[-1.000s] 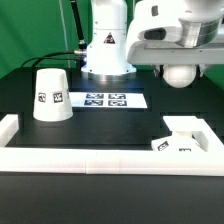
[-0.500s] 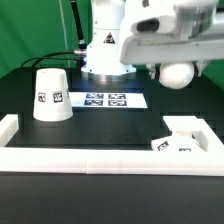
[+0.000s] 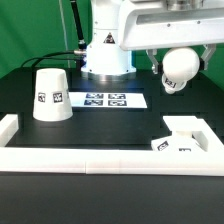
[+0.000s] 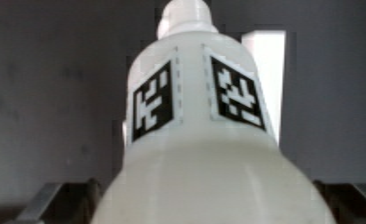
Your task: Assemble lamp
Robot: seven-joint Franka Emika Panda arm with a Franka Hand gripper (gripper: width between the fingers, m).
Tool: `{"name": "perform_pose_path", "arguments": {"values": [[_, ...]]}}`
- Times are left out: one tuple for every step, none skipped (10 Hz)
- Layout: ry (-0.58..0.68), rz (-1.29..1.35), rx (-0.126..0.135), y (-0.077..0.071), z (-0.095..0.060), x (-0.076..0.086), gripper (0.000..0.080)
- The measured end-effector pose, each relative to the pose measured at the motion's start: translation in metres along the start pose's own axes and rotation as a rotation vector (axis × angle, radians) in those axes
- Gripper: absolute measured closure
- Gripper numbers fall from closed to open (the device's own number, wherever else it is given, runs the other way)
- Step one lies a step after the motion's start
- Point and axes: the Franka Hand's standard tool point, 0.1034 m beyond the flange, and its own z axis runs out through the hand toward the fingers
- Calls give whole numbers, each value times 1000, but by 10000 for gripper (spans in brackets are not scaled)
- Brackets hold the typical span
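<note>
My gripper [image 3: 172, 62] is shut on the bulb [image 3: 178, 68] and holds it in the air at the exterior view's right, above the table. The round white bulb is tilted and shows a black tag. In the wrist view the bulb [image 4: 194, 140] fills the frame, its stem pointing away, two black tags on it, the dark fingers [image 4: 50, 203] at both sides of its wide end. The conical shade [image 3: 51, 95] stands on the table at the exterior view's left. The square base block [image 3: 182, 137] lies at the right, against the white rail.
The marker board [image 3: 104, 100] lies flat on the table in front of the arm's white base [image 3: 105, 50]. A long white border rail [image 3: 100, 156] runs along the front, with raised ends at both sides.
The gripper has lifted the bulb higher and turned it, so that the bulb now tilts and shows a tag. The shade and base block have not moved.
</note>
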Motion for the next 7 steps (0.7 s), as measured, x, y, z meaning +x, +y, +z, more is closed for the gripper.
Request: {"name": "perform_pose_path", "arguments": {"values": [[38, -36, -2, 10, 0, 1, 220], [118, -33, -6, 13, -3, 8, 220], [189, -38, -10, 13, -7, 13, 220], [215, -38, -10, 13, -12, 17, 220], [279, -37, -12, 12, -17, 25, 220], [339, -39, -17, 13, -15, 26, 220], [418, -39, -24, 15, -14, 26, 220]]}}
